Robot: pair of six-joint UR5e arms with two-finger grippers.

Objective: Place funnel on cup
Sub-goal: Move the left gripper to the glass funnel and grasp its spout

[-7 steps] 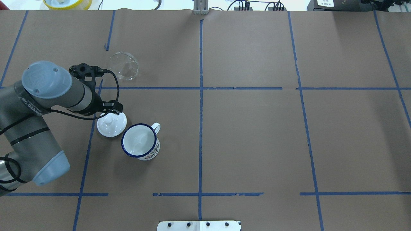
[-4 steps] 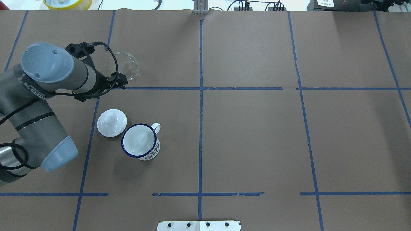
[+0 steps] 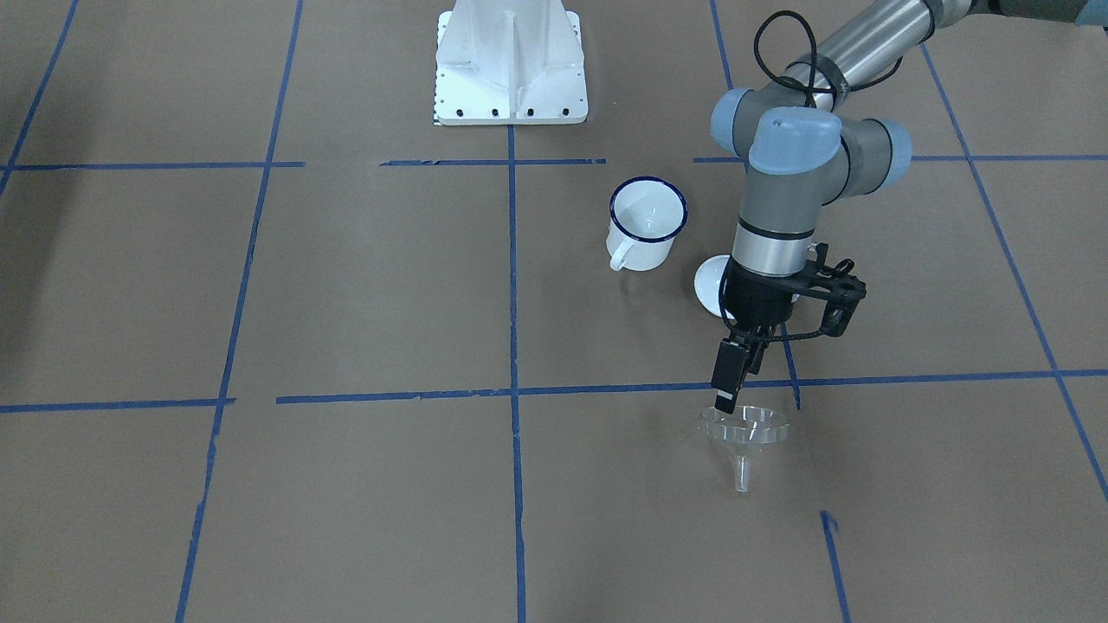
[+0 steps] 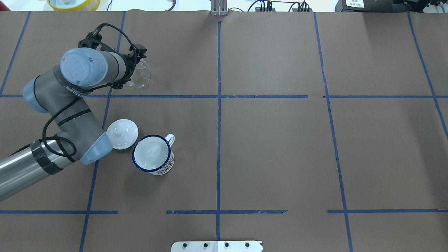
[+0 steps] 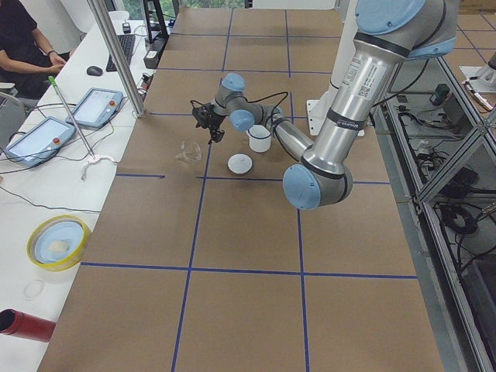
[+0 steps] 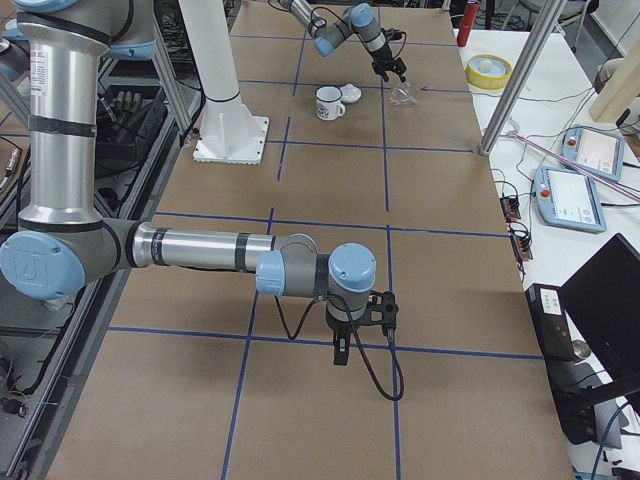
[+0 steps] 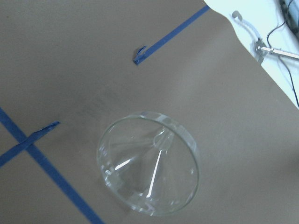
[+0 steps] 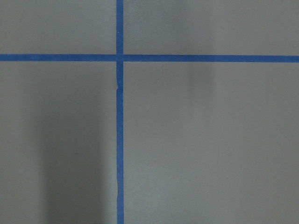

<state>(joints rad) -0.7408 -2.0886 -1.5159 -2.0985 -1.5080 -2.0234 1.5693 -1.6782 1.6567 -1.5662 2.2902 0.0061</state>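
Observation:
The clear funnel (image 3: 744,430) lies on its side on the brown paper and fills the left wrist view (image 7: 148,169). In the overhead view (image 4: 140,75) my left wrist partly covers it. My left gripper (image 3: 729,394) hangs just above the funnel's rim on the robot's side, empty, with its fingers looking open. The white cup (image 3: 647,221) with the blue rim stands upright and empty nearer the robot (image 4: 152,154). My right gripper (image 6: 340,355) shows only in the exterior right view, far off over bare paper. I cannot tell whether it is open or shut.
A round white lid with a knob (image 4: 122,134) lies beside the cup, on its left in the overhead view. The white robot base plate (image 3: 511,65) is at the table's near edge. Blue tape lines (image 4: 218,96) cross the paper. A yellow bowl (image 4: 73,3) sits beyond the far edge.
My left arm has swung away from above the white lid toward the far side and now has its gripper at the funnel. Lid, cup and funnel have not moved.

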